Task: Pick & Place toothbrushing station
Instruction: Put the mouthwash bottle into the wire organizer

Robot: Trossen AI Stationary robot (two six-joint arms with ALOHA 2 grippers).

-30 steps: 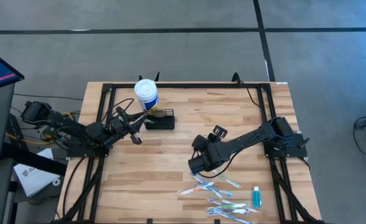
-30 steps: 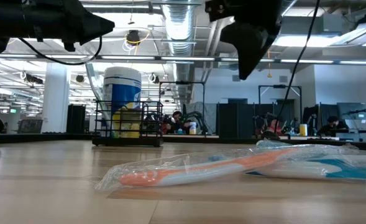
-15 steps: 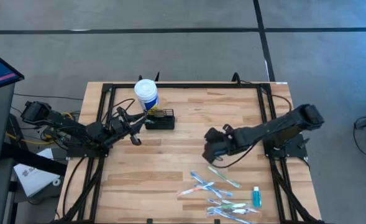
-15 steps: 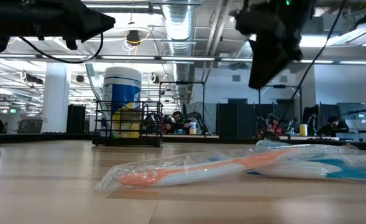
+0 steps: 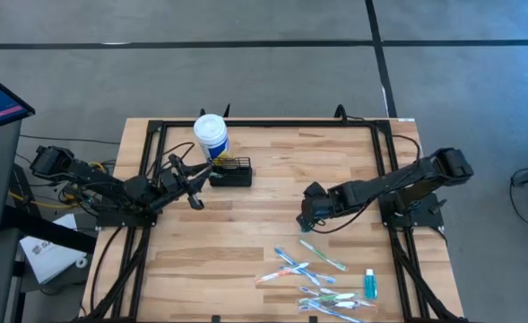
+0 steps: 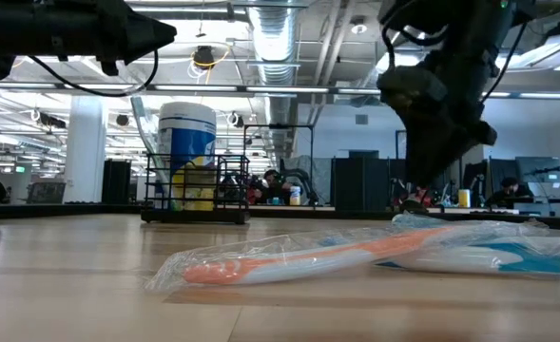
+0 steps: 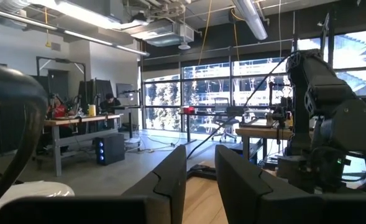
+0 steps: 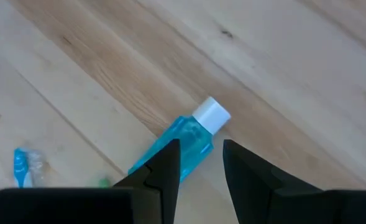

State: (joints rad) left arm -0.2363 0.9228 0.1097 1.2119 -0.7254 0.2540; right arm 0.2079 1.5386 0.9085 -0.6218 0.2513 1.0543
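— wooden desk [image 5: 264, 179]: where is the toothbrushing station [image 5: 230, 171]?
— at eleven o'clock, beside the white tub [image 5: 211, 132].
— grippers?
— left gripper [image 5: 194, 186] beside the station, right gripper [image 5: 309, 218] centre-right; both apart, holding nothing.

From above I get even, soft overhead light on the wooden table [image 5: 246, 229]; shadows under both arms are faint and short. At table height the ceiling strip lights [image 6: 203, 87] flare bright, so the arm above reads as a near-black silhouette, and the wrapped toothbrush [image 6: 289, 263] nearest the lens is smeared soft, its plastic catching glare. The left wrist camera faces bright windows [image 7: 257, 84] beyond its jaws (everything near is dark, backlit). Ahead of the right jaws, the blue bottle [image 8: 183, 142] is sharp and evenly lit.
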